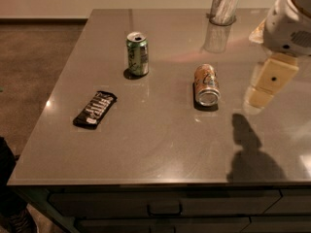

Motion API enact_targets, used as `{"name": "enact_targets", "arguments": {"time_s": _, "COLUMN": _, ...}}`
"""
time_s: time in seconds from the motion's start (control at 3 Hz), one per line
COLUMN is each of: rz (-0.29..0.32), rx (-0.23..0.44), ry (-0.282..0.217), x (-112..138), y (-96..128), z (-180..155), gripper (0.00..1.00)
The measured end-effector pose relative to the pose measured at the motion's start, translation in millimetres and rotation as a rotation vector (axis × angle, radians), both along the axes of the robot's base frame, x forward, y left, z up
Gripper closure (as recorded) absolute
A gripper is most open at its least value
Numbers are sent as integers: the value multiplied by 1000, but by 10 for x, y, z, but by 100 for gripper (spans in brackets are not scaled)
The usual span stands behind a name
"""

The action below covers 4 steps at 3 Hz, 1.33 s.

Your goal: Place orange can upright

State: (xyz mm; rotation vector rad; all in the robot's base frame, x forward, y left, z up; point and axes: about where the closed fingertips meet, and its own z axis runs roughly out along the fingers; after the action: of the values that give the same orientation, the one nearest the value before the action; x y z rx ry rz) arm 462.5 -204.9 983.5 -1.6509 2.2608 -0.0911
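— Where do things stand?
— Orange can lies on its side mid-surface. The claw hangs to its right, apart; I cannot tell its state.
— Your risk?
— Grip off-centre and the round body may roll away from you.

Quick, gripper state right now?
Gripper: over the right side of the table, apart from the orange can, which lies on its side; open or closed cannot be told.
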Motion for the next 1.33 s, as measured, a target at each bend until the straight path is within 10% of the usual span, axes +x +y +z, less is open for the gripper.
{"name": "enact_targets", "arguments": {"time_s": 0.67, "rz": -249, "rx": 69, "ry": 37, "x": 490, "y": 380, "z": -187, "gripper": 0}}
{"name": "enact_targets", "arguments": {"time_s": 1.33, "rz": -628, "rx": 171, "ry": 114, "x": 959, "y": 529, "z": -379, "gripper": 0}}
